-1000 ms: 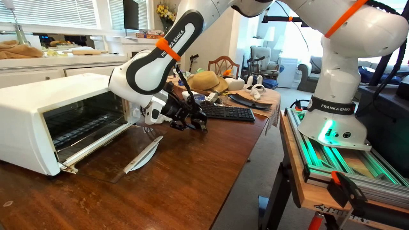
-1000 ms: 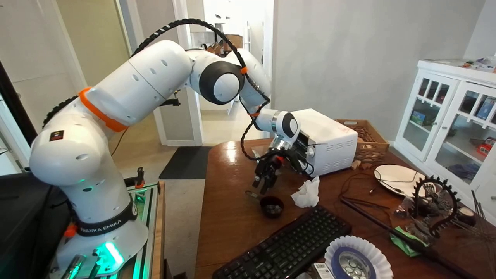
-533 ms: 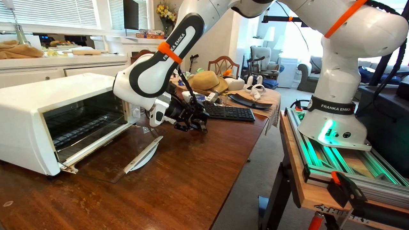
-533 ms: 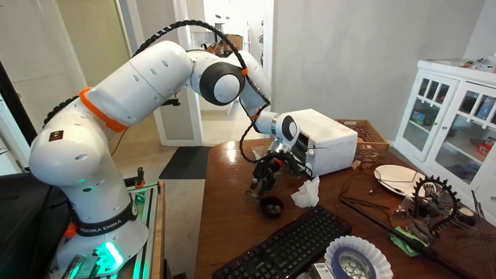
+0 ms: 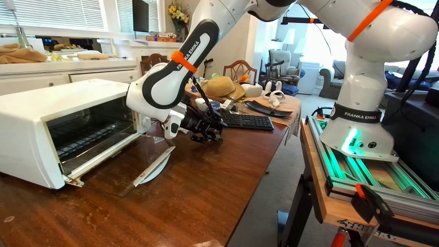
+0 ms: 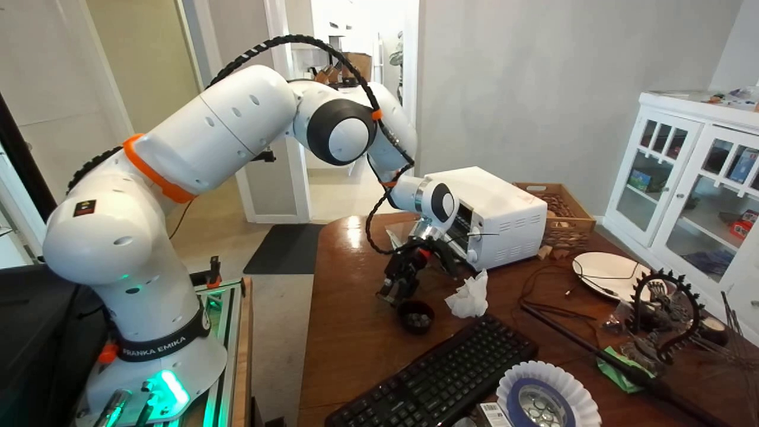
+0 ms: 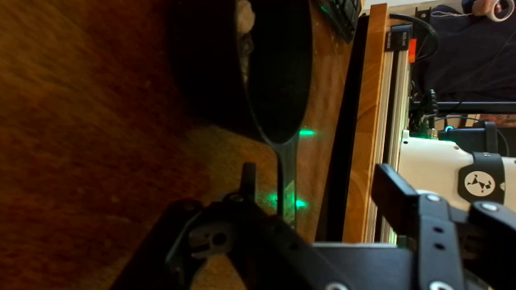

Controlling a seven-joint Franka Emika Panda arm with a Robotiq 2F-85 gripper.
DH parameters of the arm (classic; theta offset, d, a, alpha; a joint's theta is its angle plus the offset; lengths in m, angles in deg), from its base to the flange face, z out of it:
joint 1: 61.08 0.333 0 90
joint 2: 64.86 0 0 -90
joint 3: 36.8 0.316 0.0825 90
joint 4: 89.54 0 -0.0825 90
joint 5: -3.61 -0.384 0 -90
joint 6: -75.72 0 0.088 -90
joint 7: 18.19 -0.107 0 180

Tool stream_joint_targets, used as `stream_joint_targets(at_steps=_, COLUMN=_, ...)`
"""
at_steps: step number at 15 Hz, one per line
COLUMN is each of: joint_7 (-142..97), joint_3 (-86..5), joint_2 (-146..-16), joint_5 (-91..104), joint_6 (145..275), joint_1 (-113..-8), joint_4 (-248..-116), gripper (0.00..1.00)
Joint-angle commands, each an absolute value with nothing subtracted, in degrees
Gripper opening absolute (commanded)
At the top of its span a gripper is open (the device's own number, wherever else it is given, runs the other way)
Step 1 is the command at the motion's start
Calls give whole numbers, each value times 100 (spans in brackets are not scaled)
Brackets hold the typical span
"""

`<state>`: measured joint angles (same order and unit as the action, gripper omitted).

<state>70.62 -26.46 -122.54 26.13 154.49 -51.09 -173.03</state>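
Note:
A small dark cup [image 6: 415,316] with a thin flat handle sits on the wooden table and holds several small stone-like pieces. In the wrist view the cup [image 7: 278,92] is large at the top, its handle [image 7: 287,173] running down between my fingers. My gripper [image 7: 317,172] is open, with a wide gap. The handle lies nearer the left finger [image 7: 248,179] and shows no contact; its end is hidden behind the gripper. In both exterior views my gripper [image 6: 394,296] [image 5: 207,140] is low over the table. The cup does not show behind it in an exterior view.
A white toaster oven [image 5: 61,99] stands with its glass door down, its door handle [image 5: 154,167] outward. A crumpled white tissue [image 6: 469,295] and a black keyboard [image 6: 442,373] lie near the cup. A white plate [image 6: 611,274], cables and a wicker basket [image 6: 560,216] are farther off.
My arm has come down slightly and away from the oven. The gripper has sunk toward the cup's handle. The cup has not visibly moved.

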Motion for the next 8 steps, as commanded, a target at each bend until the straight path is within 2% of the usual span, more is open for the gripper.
stream_joint_targets(at_steps=1, joint_7=6953, joint_3=-2621, joint_2=-12286, joint_5=2464, joint_6=15377, joint_1=-5185, joint_4=-17343, gripper=51)
stream_joint_targets(at_steps=3, joint_7=6930, joint_3=-2620, joint_2=-12266, joint_5=2459, joint_6=15372, joint_1=-5204, joint_4=-17387, gripper=52)
stream_joint_targets(at_steps=6, joint_7=6905, joint_3=-2615, joint_2=-12262, joint_5=2444, joint_6=15360, joint_1=-5221, joint_4=-17402, gripper=26)
stream_joint_targets(at_steps=7, joint_7=6901, joint_3=-2616, joint_2=-12266, joint_5=2434, joint_6=15357, joint_1=-5224, joint_4=-17395, gripper=20)
stream_joint_targets(at_steps=8, joint_7=6899, joint_3=-2616, joint_2=-12268, joint_5=2424, joint_6=15349, joint_1=-5224, joint_4=-17385, gripper=19)
